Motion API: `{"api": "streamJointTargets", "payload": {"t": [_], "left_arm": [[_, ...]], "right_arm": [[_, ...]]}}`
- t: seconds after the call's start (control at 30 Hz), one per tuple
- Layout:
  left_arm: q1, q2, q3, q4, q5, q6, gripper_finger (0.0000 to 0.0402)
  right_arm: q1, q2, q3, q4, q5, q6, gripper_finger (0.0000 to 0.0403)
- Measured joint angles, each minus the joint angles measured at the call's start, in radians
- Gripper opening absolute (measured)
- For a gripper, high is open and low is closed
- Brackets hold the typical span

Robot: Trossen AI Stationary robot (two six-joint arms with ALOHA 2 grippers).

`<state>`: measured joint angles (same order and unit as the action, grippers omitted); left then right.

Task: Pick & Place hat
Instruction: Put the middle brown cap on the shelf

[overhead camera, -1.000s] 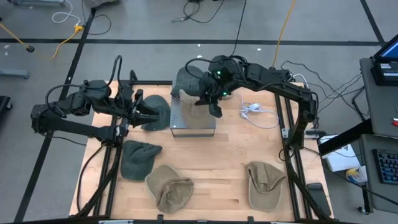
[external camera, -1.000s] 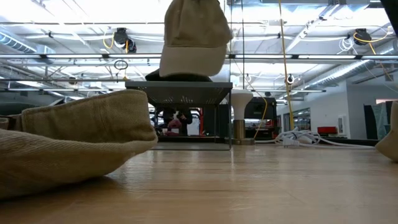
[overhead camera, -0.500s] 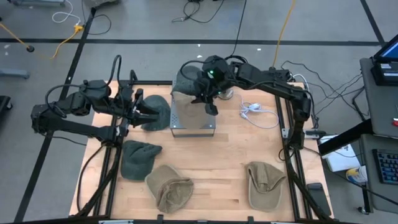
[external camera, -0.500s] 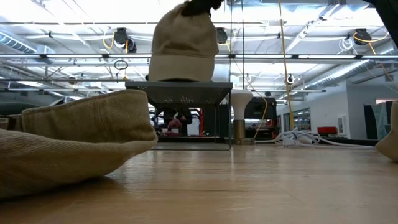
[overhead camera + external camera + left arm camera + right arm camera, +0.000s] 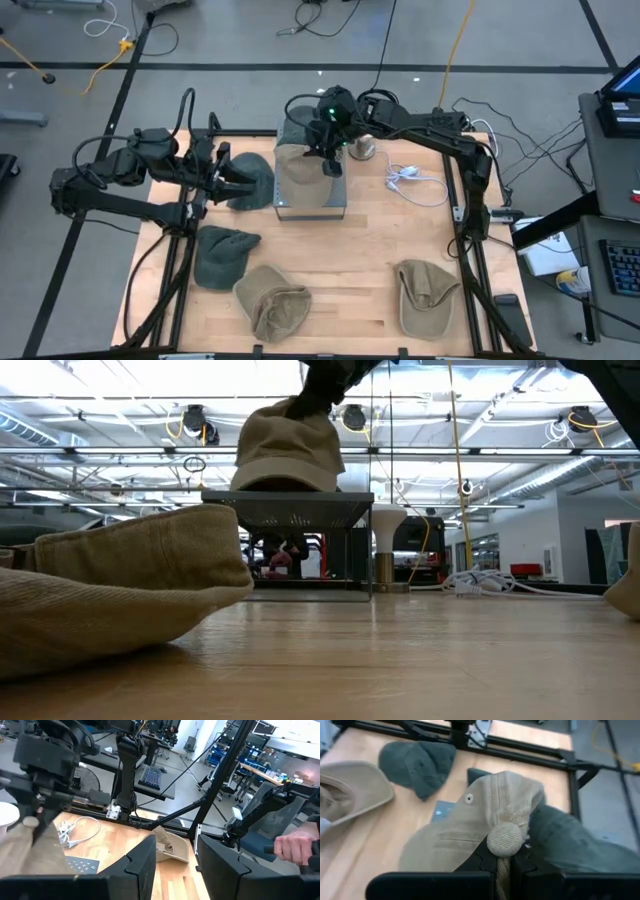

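Right end effector point(image 5: 504, 862) pinches tan hat point(image 5: 470, 825); seemingly six hats total.

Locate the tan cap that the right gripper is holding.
In the high view the tan cap sits on the metal stand at the table's far middle, pinched by the right gripper, beside a dark green hat on the stand's far edge.

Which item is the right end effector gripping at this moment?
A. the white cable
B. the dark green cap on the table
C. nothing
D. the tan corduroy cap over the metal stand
D: the right end effector pinches the tan corduroy cap over the perforated metal stand.
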<state>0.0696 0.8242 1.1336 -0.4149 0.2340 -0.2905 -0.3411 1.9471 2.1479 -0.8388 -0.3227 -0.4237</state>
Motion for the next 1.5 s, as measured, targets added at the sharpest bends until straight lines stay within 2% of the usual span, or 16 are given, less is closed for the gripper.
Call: {"api": "streamJointTargets", "payload": {"t": [0.37,0.83,1.2,1.33,1.5], "left_arm": [[0.0,0.0,0.0,0.009,0.0,0.0,0.0147],[0.0,0.0,0.0,0.033,0.0,-0.006,0.0147],[0.0,0.0,0.0,0.059,0.0,-0.027,0.0147],[0.0,0.0,0.0,0.072,0.0,-0.027,0.0147],[0.0,0.0,0.0,0.072,0.002,-0.033,0.0147]], "right_arm": [[-0.02,0.005,-0.005,0.002,0.004,-0.045,0.0003],[-0.025,0.006,-0.155,0.115,0.009,-0.094,0.0003],[-0.024,0.006,-0.177,0.165,0.061,-0.19,0.0007],[-0.024,0.006,-0.177,0.156,0.061,-0.206,0.003],[-0.024,0.006,-0.177,0.156,0.061,-0.251,0.0086]]}}
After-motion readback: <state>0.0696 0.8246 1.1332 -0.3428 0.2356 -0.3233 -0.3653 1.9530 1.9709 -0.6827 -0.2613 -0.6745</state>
